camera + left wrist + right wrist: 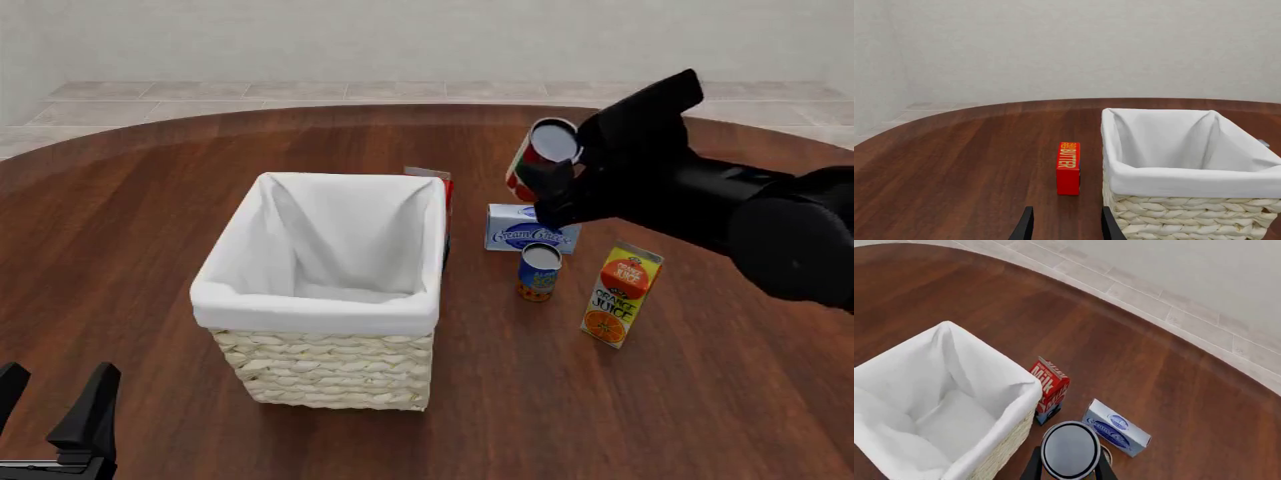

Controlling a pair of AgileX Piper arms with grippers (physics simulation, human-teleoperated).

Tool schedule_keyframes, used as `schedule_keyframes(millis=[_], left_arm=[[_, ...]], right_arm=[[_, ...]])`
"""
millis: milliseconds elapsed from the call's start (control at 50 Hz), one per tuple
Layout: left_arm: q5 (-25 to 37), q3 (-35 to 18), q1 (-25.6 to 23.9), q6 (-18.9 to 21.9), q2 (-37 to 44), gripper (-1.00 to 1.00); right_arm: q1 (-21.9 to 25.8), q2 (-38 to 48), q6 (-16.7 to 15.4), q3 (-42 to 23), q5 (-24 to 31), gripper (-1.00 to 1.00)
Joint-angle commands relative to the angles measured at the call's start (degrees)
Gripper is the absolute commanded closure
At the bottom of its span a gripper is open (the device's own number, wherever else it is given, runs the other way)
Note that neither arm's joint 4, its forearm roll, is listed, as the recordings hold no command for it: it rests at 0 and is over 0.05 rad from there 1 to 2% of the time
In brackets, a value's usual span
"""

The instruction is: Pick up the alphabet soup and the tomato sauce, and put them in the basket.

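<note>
Your right gripper (561, 180) clamps the rigid, slick red-and-green tomato sauce can (539, 158) mid-body; keep it squeezed firmly.

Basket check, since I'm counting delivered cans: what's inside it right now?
Only white cloth lining shows inside the basket; no can. The tomato sauce is held above the table in the right gripper, and the alphabet soup stands outside. The front view hides the near inner wall.
</note>
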Motion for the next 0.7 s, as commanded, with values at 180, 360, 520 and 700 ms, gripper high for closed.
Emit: schedule_keyframes(millis=[180, 360, 520, 700], left_arm=[[0.00, 0.00, 0.00, 0.00, 0.00, -1.00], [0.00, 0.00, 0.00, 0.00, 0.00, -1.00], [0.00, 0.00, 0.00, 0.00, 0.00, -1.00], [0.00, 0.00, 0.00, 0.00, 0.00, -1.00]], right_arm=[[3.19, 1.65, 1.20, -1.70, -0.31, 1.00], [4.84, 2.92, 0.73, -3.32, -0.46, 1.00], [5.97, 3.96, 0.06, -4.80, -0.39, 1.00], [6.91, 5.38, 0.09, -5.40, -0.76, 1.00]])
